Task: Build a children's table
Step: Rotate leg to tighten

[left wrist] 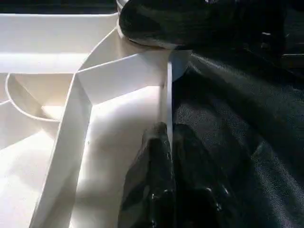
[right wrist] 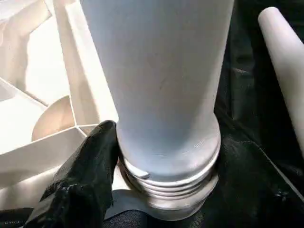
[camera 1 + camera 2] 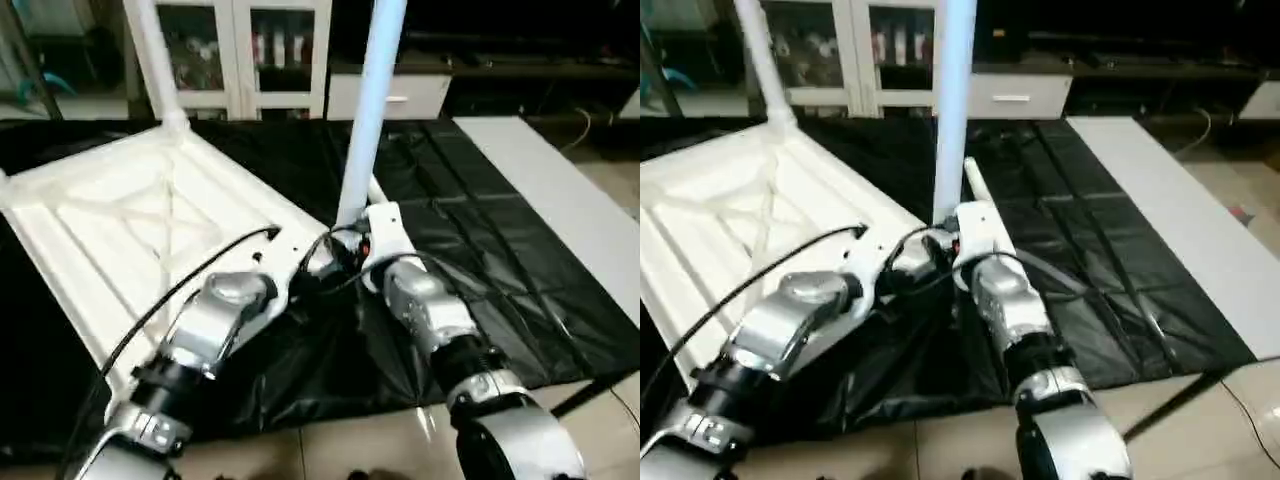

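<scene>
While upturned, ribbed white tabletop

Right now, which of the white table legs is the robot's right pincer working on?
The near leg, standing upright in the tabletop corner socket closest to the robot; the right pincer is around its threaded base. The far leg stands untouched at the far corner; a third lies on the black cover.

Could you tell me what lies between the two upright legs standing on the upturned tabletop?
In the left eye view, only the tabletop's ribbed underside runs between the far leg and the near leg.

light: dim room | glare: white tabletop | blur: soft
</scene>
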Controlling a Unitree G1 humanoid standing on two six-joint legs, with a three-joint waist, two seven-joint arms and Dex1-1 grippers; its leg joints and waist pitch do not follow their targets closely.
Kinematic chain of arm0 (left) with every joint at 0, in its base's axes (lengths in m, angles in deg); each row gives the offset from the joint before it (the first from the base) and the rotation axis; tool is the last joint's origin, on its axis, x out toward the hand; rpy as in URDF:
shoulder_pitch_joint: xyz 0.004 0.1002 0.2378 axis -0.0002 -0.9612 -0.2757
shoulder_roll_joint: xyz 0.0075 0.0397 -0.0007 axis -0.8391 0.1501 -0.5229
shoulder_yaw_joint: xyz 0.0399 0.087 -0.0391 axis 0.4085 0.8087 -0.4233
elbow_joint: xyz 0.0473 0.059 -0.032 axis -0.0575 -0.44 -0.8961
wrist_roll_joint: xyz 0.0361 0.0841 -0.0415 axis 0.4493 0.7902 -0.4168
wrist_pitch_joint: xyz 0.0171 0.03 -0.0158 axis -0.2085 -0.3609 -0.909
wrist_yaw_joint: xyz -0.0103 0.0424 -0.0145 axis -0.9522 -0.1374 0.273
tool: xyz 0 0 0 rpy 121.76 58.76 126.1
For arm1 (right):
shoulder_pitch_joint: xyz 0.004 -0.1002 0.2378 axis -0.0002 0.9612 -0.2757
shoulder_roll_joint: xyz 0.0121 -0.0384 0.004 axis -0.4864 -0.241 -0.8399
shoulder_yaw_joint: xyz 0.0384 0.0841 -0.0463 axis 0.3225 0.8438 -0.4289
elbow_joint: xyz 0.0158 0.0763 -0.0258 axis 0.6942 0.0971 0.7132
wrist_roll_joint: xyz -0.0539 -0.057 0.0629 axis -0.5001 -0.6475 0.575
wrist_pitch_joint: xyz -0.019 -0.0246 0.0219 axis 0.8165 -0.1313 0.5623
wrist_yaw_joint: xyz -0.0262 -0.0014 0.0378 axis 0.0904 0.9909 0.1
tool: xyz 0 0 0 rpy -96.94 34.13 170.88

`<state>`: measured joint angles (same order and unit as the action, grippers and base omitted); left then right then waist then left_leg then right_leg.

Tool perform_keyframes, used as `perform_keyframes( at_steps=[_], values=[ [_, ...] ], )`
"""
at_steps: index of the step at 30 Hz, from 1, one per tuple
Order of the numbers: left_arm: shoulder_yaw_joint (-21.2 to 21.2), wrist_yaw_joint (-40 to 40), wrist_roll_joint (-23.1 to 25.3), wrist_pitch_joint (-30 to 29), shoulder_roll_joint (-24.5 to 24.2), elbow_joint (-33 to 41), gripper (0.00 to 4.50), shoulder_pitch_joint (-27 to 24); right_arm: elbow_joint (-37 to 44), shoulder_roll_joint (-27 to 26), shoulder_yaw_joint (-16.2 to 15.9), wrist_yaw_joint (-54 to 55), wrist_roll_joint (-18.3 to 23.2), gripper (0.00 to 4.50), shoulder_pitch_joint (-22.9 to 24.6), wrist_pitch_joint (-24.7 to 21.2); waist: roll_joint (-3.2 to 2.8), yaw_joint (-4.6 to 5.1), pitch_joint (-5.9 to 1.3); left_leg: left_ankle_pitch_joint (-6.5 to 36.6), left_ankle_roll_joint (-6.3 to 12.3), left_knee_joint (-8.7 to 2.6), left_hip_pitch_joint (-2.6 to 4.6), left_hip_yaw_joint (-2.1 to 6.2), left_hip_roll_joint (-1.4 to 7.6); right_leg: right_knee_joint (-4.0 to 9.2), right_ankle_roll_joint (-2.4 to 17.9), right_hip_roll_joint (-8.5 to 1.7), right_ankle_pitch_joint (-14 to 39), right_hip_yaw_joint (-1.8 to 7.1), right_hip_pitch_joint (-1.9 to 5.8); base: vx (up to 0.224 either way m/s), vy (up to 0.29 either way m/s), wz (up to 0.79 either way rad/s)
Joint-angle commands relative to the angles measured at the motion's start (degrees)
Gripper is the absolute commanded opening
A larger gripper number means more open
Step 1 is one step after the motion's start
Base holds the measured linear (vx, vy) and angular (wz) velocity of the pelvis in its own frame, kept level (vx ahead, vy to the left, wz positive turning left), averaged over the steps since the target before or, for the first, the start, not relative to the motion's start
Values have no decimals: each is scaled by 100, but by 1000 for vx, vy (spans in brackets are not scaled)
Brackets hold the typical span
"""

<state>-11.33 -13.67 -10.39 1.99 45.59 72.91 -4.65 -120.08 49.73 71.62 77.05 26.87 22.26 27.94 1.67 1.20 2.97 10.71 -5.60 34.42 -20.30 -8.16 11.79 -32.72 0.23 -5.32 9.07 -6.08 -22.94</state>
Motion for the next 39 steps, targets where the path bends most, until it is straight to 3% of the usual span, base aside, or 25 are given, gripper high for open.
perform_keyframes(
  at_steps=[1, 3, 4, 5, 6, 8, 12, 13, 15, 17, 19, 24, 25, 27, 29, 34, 39],
  values=[
    [-90, -154, -88, 137, 112, 70, 0, 177, -266, -112, -95, -40, 42, 273, 130, -212, -79, 23, -306, 2897, -36, -489, 44, 37, 51, 537, 493, -249, 3148, 113, 169, 0, 0, 0],
    [-183, -447, 4, 158, 226, -105, 0, 272, -396, -327, 55, 40, 172, 273, 19, -74, -54, 23, -304, 2881, -30, -482, 49, 19, 48, 538, 512, -253, 3161, 125, 152, 0, 0, 0],
    [-188, -455, 71, 204, 171, -135, 0, 281, -384, -439, 98, -208, 248, 273, -53, 48, -43, 9, -305, 2889, -16, -464, 85, 14, 38, 550, 492, -261, 3274, 114, 125, 0, 0, 0],
    [-153, -348, 109, 245, 66, -89, 0, 246, -272, -475, 103, -433, 277, 273, -68, 151, -71, 7, -309, 2884, -13, -467, 82, 19, 41, 551, 489, -270, 3280, 112, 138, 0, 0, 0],
    [-148, -326, 111, 252, 59, -87, 0, 239, -270, -472, 112, -404, 260, 329, -74, 189, -65, 9, -304, 2823, 1, -487, 34, 19, 50, 548, 477, -267, 3230, 117, 162, 0, 0, 0],
    [-79, -115, 99, 231, -76, 45, 0, 154, 55, -360, 78, -634, 274, 329, 14, 142, -62, -3, -309, 2787, 1, -482, 51, 11, 51, 541, 514, -268, 3170, 132, 144, 0, 0, 0],
    [69, 211, 88, 195, -275, 234, 0, 24, 482, -173, 60, -899, 306, 366, 130, -63, -68, 1, -332, 2502, 12, -527, -57, 21, 74, 442, 662, -268, 2711, 188, 229, 0, 0, 0],
    [110, 327, 57, 154, -360, 319, 0, -34, 670, -40, -9, -1046, 297, 374, 195, -185, -73, -5, -335, 2376, 12, -535, -82, 24, 77, 403, 734, -265, 2549, 200, 242, 0, 0, 0],
    [223, 649, -21, 120, -591, 541, 0, -174, 1077, 274, -134, -1383, 289, 384, 344, -427, -69, -50, -349, 2176, 40, -507, -38, -25, 86, 392, 843, -264, 2316, 242, 210, 0, 0, 0],
    [273, 839, -73, 59, -754, 711, 0, -270, 1390, 531, -230, -1691, 300, 410, 449, -660, -74, -80, -370, 1893, 103, -498, -60, -57, 95, 333, 976, -252, 1993, 270, 214, 0, 0, 0],
    [325, 1029, -120, 52, -902, 844, 0, -343, 1612, 740, -302, -1910, 281, 416, 523, -803, -80, -126, -379, 1667, 140, -473, -17, -97, 107, 312, 1124, -238, 1677, 296, 181, 55, -24, 10],
    [563, 1880, -289, 194, -1499, 1313, 0, -609, 2351, 1551, -630, -3027, 247, 442, 780, -1117, -86, -289, -392, 1043, 239, -444, -45, -143, 104, 166, 1350, -208, 868, 330, 241, 44, -16, 4],
    [656, 2216, -366, 216, -1733, 1494, 0, -699, 2645, 1885, -825, -3538, 247, 442, 875, -1126, -90, -324, -385, 1067, 238, -447, -35, -158, 103, 175, 1343, -209, 921, 334, 234, 0, 0, 0],
    [720, 2476, -441, 279, -1891, 1632, 0, -763, 2830, 2108, -964, -3897, 249, 442, 936, -1110, -89, -359, -379, 1131, 225, -463, -38, -138, 120, 172, 1284, -213, 1008, 329, 264, 0, 0, 0],
    [821, 2823, -565, 190, -2120, 1876, 0, -828, 3030, 2413, -1151, -4379, 219, 442, 990, -1058, -86, -363, -355, 1338, 173, -480, -23, -138, 120, 203, 1244, -216, 1335, 328, 247, 0, 0, 0],
    [886, 3034, -671, 133, -2253, 2042, 0, -821, 3119, 2606, -1291, -4768, 185, 442, 972, -947, -71, -374, -306, 2001, 21, -492, 64, -137, 118, 310, 1028, -219, 2286, 350, 161, 0, 0, 0],
    [917, 3084, -674, 128, -2265, 2093, 0, -824, 3051, 2618, -1409, -4963, 132, 442, 929, -826, -44, -399, -321, 1892, 23, -494, 46, -145, 118, 298, 987, -205, 2233, 372, 166, 0, 0, 0]
  ],
)
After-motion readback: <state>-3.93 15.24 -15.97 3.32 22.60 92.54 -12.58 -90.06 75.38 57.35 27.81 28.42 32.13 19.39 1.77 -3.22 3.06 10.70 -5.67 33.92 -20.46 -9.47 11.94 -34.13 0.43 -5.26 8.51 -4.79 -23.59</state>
